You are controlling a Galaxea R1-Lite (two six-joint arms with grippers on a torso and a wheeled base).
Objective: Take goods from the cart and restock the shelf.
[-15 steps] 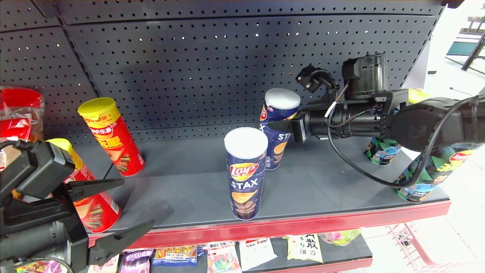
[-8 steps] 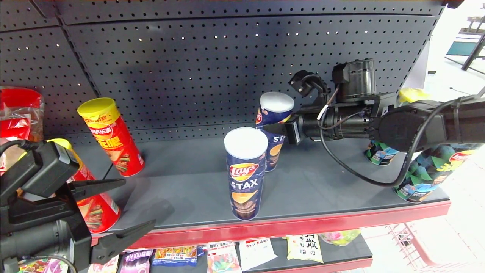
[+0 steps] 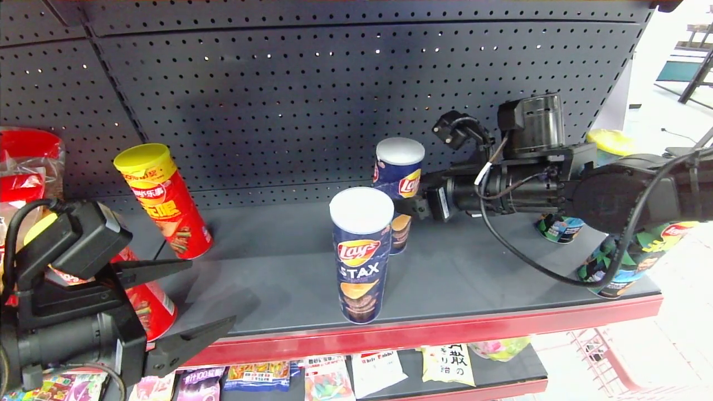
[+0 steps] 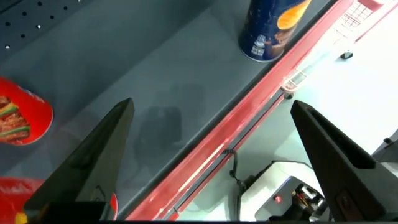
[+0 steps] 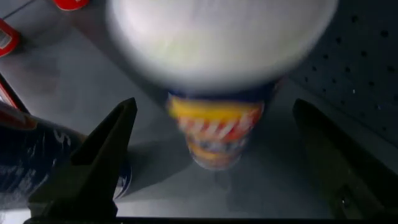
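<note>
Can, blue, upright on the shelf, rear centre, long axis vertical. Right jaws released, spread wide either side of it at mid-height, apparently not touching. Left jaws also spread, off the shelf's front edge, farther.

Shelf: grey board, red front lip, perforated back panel.
Centre: 2 blue chip cans with white lids. The front blue can stands near the lip, the rear blue can just behind it.
Left: 2 yellow-lidded cans, rear red can and front red can.
Right: 2 green-patterned cans, rear green can and front green can.
</note>
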